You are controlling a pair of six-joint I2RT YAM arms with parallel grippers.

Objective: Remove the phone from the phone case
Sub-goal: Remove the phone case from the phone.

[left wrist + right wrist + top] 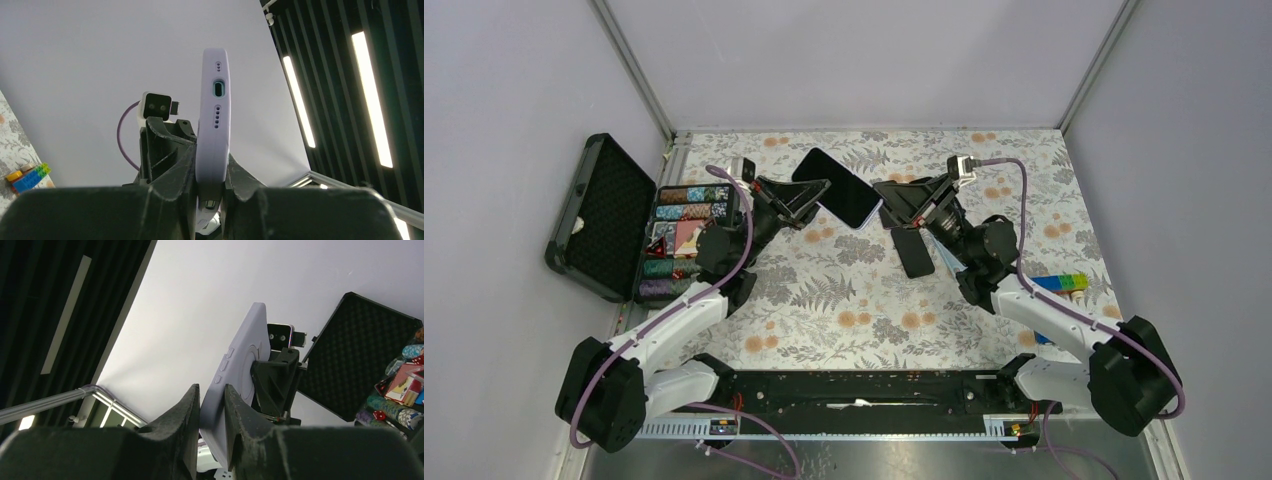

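Note:
The phone [839, 187], black screen up and tilted, sits in a lavender case and is held in the air over the middle of the table. My left gripper [817, 197] is shut on its left end. In the left wrist view the case's bottom edge with the charging port [216, 115] stands up between the fingers [175, 175]. My right gripper [886, 207] is shut on the other end. In the right wrist view the case's back and side buttons [242, 380] rise between the fingers [187, 415].
An open black foam-lined box [599, 215] with poker chips [686, 235] stands at the left. A black phone-like slab [913, 252] lies on the floral tablecloth by the right arm. Coloured bricks [1064, 283] lie at the right.

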